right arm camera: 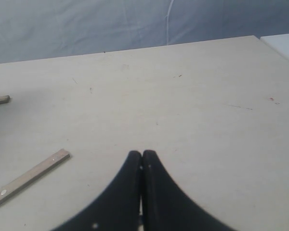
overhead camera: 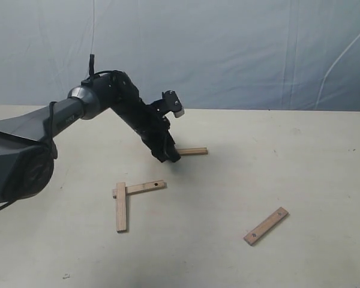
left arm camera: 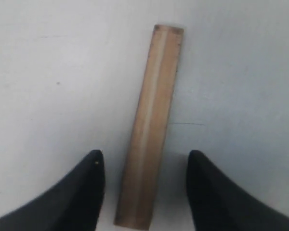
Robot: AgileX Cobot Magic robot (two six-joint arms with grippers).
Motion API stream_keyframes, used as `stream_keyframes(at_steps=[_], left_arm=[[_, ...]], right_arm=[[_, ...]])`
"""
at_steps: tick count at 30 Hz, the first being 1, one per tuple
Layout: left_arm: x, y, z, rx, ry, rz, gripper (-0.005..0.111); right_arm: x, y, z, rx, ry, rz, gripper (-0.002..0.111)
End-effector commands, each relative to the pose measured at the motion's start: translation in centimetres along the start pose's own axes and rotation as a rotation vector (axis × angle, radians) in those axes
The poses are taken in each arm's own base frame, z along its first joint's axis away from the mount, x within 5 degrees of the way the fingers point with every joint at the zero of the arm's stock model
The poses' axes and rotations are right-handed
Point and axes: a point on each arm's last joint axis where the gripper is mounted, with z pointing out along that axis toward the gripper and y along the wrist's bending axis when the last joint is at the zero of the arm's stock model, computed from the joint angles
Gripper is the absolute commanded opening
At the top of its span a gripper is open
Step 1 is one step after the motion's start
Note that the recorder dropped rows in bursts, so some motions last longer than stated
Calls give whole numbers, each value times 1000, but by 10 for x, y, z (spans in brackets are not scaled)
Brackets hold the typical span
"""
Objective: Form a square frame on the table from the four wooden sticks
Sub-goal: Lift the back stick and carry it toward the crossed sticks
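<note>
A: Entry: left gripper, jaws apart, straddling third wooden stick, no contact visible. Right gripper, shut, empty.
B: Location?
A: Flat on table, near L-shaped pair; well apart from fourth stick.
B: Handling?
A: Centre over stick, pinch long edges squarely, lift level.

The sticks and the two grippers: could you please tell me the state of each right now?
left gripper: open, jaws astride the far stick, gaps both sides.
far stick: lying flat, ungripped.
near stick: flat, forming an L with the cross stick.
cross stick: flat, end meeting the near stick.
lone stick: flat, slanted, apart from the others.
right gripper: shut, empty.
</note>
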Motion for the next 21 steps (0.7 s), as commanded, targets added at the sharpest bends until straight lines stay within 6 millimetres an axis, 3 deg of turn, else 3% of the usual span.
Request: stream_keyframes(at_steps=[1,3,7,13,21], left_arm=[[18,-4,18,48,87,-8,18],[18,-5,17,58,94,-16,0],[8,-4,3,35,78,-64,0],[-15,-6,-38,17,47,-194,0],[-17,5,-90,-25,7,-737,0]], right_arm=[[-1,0,0,6,-16,-2,-1],[-1,0,0,6,-16,-2,-1],[-1,0,0,6,-16,-2,-1],[-1,0,0,6,-14,-2,-1],[-1,0,0,6,-14,-2,-1]])
